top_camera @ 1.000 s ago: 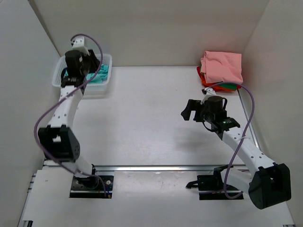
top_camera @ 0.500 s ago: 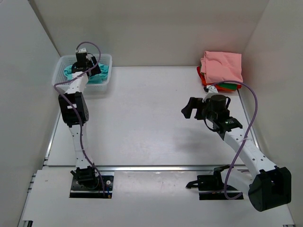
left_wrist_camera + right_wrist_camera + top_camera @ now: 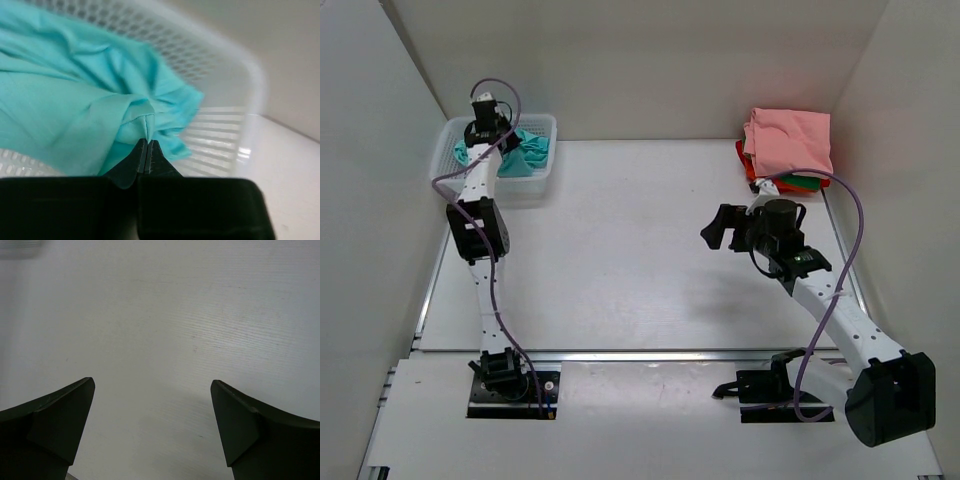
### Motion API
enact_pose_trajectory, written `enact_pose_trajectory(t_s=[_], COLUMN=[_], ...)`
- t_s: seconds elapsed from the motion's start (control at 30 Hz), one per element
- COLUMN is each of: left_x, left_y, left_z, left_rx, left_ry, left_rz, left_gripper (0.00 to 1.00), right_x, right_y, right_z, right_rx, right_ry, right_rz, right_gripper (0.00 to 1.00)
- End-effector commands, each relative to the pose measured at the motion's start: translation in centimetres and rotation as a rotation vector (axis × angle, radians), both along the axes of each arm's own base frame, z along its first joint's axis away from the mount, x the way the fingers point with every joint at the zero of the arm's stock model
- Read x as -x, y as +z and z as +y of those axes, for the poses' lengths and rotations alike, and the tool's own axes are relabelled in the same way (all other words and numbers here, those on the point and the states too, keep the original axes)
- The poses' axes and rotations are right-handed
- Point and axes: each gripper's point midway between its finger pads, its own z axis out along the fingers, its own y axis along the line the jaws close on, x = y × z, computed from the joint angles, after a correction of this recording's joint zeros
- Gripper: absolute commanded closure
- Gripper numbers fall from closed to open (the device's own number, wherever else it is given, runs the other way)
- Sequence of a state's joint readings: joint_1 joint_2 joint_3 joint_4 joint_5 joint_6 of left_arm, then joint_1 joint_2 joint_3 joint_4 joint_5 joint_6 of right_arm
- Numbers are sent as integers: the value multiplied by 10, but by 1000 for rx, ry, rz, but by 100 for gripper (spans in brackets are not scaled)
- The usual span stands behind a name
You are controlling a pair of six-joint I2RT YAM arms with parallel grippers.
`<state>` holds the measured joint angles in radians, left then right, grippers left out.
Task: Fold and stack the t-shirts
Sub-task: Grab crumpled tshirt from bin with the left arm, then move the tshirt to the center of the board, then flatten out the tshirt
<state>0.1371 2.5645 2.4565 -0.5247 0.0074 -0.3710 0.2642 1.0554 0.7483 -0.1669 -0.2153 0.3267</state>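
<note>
A teal t-shirt (image 3: 527, 156) lies crumpled in the white mesh basket (image 3: 546, 172) at the far left. My left gripper (image 3: 486, 133) reaches into the basket and is shut on a raised fold of this teal t-shirt (image 3: 75, 100); in the left wrist view the left gripper (image 3: 148, 143) pinches the cloth at its tips. At the far right, a folded salmon pink t-shirt (image 3: 788, 140) tops a pile with green (image 3: 804, 183) and red-orange (image 3: 748, 170) cloth beneath. My right gripper (image 3: 720, 228) hovers open over bare table (image 3: 160, 315), nothing between its fingers.
White walls close in the table at the left, back and right. The basket's mesh wall (image 3: 235, 70) stands just beyond the pinched fold. The right arm's purple cable (image 3: 855, 215) loops near the shirt pile.
The left arm came down into the basket and its gripper went from open to shut on the teal cloth. The right arm hardly moved.
</note>
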Motion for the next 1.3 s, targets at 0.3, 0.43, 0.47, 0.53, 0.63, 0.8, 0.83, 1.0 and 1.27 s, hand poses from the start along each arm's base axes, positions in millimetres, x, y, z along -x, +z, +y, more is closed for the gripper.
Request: enact_pose_trajectory(t_s=[0.3,0.43,0.47,0.53,0.63,0.8,0.83,1.0,1.27], left_x=[221,243,244,239,239,254,257,260,386], left_y=[411,394,371,327,238,96,69,23,42], left_z=[-260,-288,-289,-285,-265,-242,-234,-198,-278], left_rx=[259,375,361,351,363,332,311,348,315], left_ry=[-611,-711,-700,-662,-585,-473,-452,-414,-695], left_rz=[-662,-587,-544,-480,-351,-132,-83,19,104], left_gripper=[100,100,100,100,100,100,100,58,42], right_x=[30,47,49,55,59,63,64,67,68], right_y=[-18,-12,-8,-4,1,-2,-4,-16,-41], right_z=[23,25,21,17,3,-10,-7,7,7], right_rx=[-65,-70,-78,-114,-132,-126,-135,-143,-115], right_ry=[127,123,115,107,73,61,76,119,81], right_rz=[9,-20,-42,-59,-84,-78,-70,-32,34], right_gripper=[1,8,28,83,100,92,87,75,74])
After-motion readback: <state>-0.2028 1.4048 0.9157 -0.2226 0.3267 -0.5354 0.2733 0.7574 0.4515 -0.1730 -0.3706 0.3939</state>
